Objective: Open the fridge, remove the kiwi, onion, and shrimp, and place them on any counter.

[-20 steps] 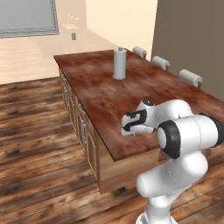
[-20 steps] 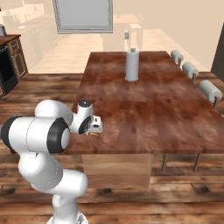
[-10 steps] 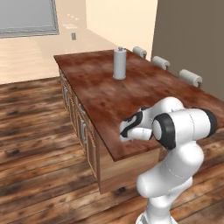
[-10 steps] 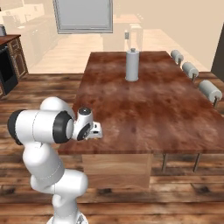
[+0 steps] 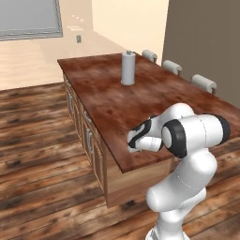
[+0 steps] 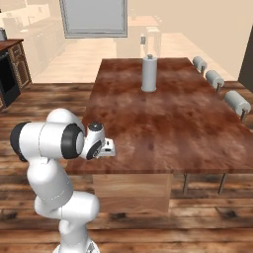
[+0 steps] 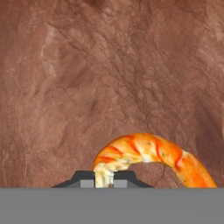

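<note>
two-finger gripper [image 7: 104, 179] clenched on orange curved shrimp [image 7: 148, 155] | over dark reddish-brown mottled wooden counter [image 5: 112, 101] | grey cylinder [image 5: 128, 68] at 12 o'clock

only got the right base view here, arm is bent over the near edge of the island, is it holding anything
Observer: Yes. In the hand view the gripper is shut on the shrimp, an orange curved piece.
Operator: which part is pinched
Observer: Its pale end sits between the fingertips; the rest arcs off to one side.
Operator: whats under it
Observer: The counter, its bare reddish-brown wood top filling the space beyond the shrimp.
</note>
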